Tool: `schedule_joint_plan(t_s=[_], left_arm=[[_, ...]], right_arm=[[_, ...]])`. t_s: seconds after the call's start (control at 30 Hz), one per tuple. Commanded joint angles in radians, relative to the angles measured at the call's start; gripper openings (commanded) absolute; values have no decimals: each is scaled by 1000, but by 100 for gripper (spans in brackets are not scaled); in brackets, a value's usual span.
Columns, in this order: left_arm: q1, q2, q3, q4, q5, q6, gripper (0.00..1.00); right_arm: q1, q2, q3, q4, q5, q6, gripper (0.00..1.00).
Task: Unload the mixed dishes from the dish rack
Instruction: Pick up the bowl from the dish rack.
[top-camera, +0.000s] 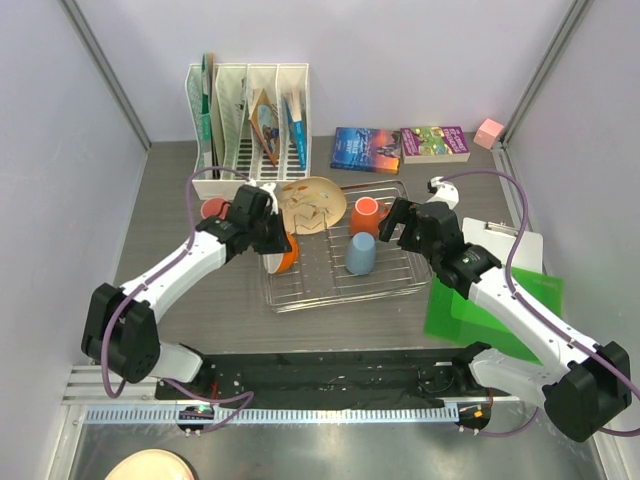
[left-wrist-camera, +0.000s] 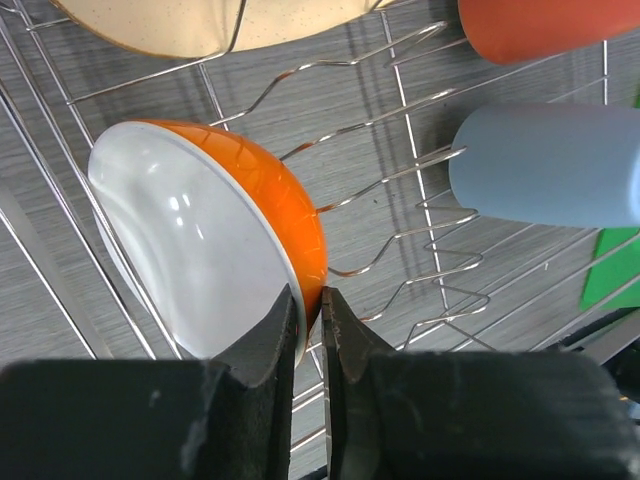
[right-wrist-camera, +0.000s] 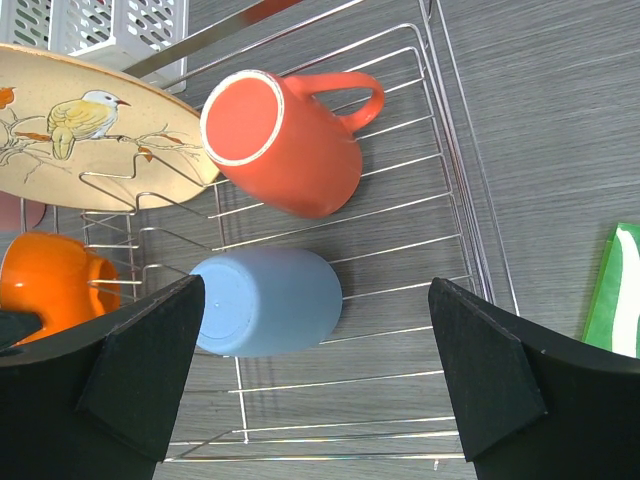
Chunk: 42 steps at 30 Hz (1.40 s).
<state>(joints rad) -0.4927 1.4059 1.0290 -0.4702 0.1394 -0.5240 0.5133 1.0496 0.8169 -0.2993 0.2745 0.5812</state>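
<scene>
The chrome dish rack (top-camera: 400, 281) lies at the table's middle. In it are the beige plate (top-camera: 312, 203) leaning at the back, the orange mug (top-camera: 366, 214), the grey-blue cup (top-camera: 361, 254) and the small orange bowl (top-camera: 281, 256). My left gripper (top-camera: 272, 245) is shut on the bowl's rim (left-wrist-camera: 300, 265), one finger inside and one outside; the bowl stands on edge. My right gripper (top-camera: 395, 222) is open and empty above the rack's right part, the grey-blue cup (right-wrist-camera: 265, 300) and mug (right-wrist-camera: 285, 140) below it. A pinkish-red cup (top-camera: 213, 209) shows left of the rack, partly hidden by the left arm.
A white slotted file holder (top-camera: 250, 115) stands behind the rack. Two books (top-camera: 366, 148) and a pink block (top-camera: 489, 131) lie at the back right. A green folder (top-camera: 490, 305) and a clipboard (top-camera: 515, 243) lie right. A peach disc (top-camera: 150, 466) is at the bottom edge.
</scene>
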Motion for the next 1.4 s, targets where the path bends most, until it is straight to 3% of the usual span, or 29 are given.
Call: schedule_joint_plan(t_s=[0.0,0.43,0.97,1.37], left_arm=[[11,-56,-3,100,88,-27,0],[215,-96,-102,246,295,-169,0],[348,-156,-250,556,509,-407,0],[338,-235,-129,496,520,-409,0]], right_arm=[[1,-2,1,46,2,-6,99],[2,-34,-9,45,17,-26,99],[2,-69,-7,40,19,-37,99],[2,-72,18,34,11,-41,99]])
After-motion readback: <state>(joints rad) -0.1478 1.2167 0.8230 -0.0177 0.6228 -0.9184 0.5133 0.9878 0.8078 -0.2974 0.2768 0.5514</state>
